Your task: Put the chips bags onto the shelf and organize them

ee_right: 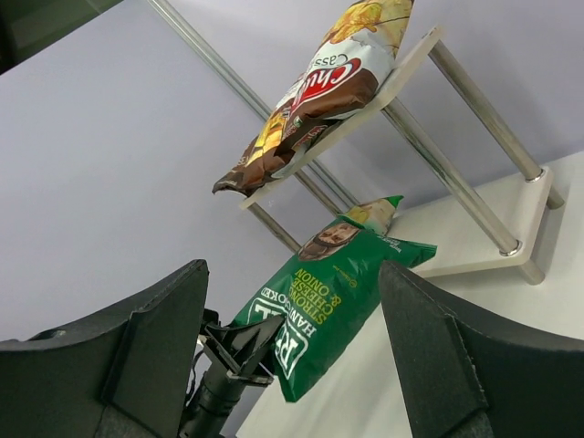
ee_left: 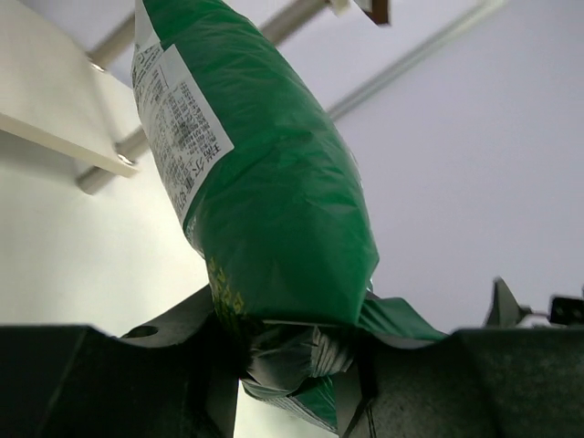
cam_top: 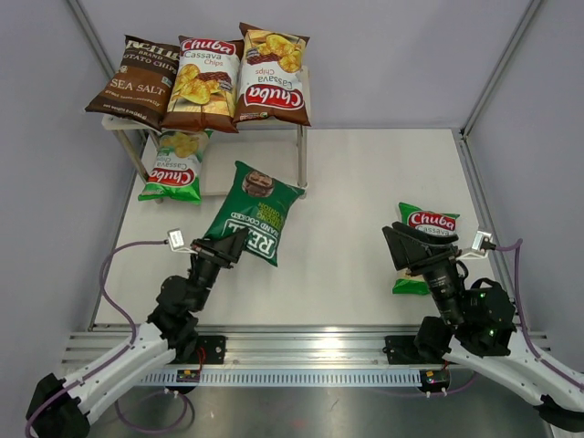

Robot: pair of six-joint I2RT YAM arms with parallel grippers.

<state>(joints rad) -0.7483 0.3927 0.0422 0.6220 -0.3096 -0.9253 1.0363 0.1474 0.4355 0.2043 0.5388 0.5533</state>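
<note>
The shelf (cam_top: 302,100) stands at the back left. Its top board holds the dark brown Sea Salt bag (cam_top: 135,80) and two brown/white Chuba bags (cam_top: 203,82) (cam_top: 272,76). A green Chuba bag (cam_top: 173,166) lies on the lower board. My left gripper (cam_top: 235,246) is shut on the bottom seam of the dark green REAL bag (cam_top: 255,212), holding it lifted in front of the shelf; the bag (ee_left: 274,192) fills the left wrist view and also shows in the right wrist view (ee_right: 328,306). My right gripper (cam_top: 400,248) is open and empty beside a second green Chuba bag (cam_top: 427,226) on the table.
Grey enclosure walls stand on the left, back and right. The shelf's silver legs (ee_right: 470,196) stand on the white table (cam_top: 365,182). A metal rail (cam_top: 301,345) runs along the near edge by the arm bases.
</note>
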